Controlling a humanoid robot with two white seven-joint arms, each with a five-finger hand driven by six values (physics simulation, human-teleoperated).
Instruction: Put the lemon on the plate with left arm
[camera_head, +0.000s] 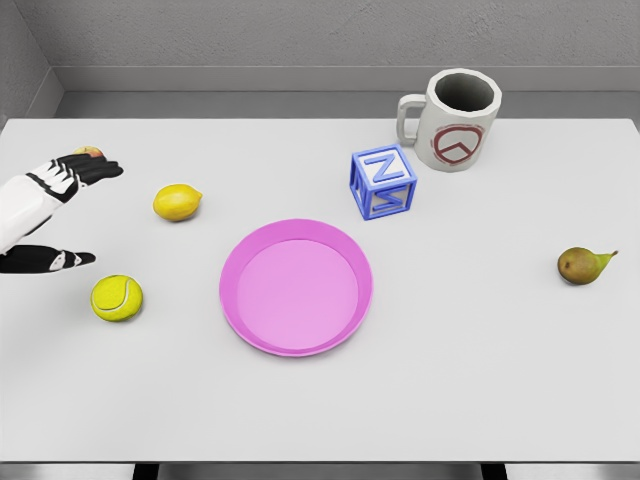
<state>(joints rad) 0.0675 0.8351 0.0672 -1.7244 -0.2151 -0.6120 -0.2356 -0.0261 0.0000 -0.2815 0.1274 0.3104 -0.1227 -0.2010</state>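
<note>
While the blue letter block (383, 182) shows a blue letter on its top face and an "N" on the side turned toward the camera, the white mug (453, 119) behind it carries only a red circular emblem with an angular mark inside, no legible words. The left hand (55, 210) enters from the left edge over the white table (480, 380), its fingers (90, 170) extended and spread toward the right, the thumb (65, 259) held apart below them, so the hand is open and holds nothing. A small reddish object (90, 152) peeks out just behind the fingertips. The lemon (177, 202) lies on the table to the right of the hand, near but apart from it, and up-left of the pink plate (296, 287). A tennis ball (117, 298) sits below the thumb, and a pear (583, 265) rests far right.
</note>
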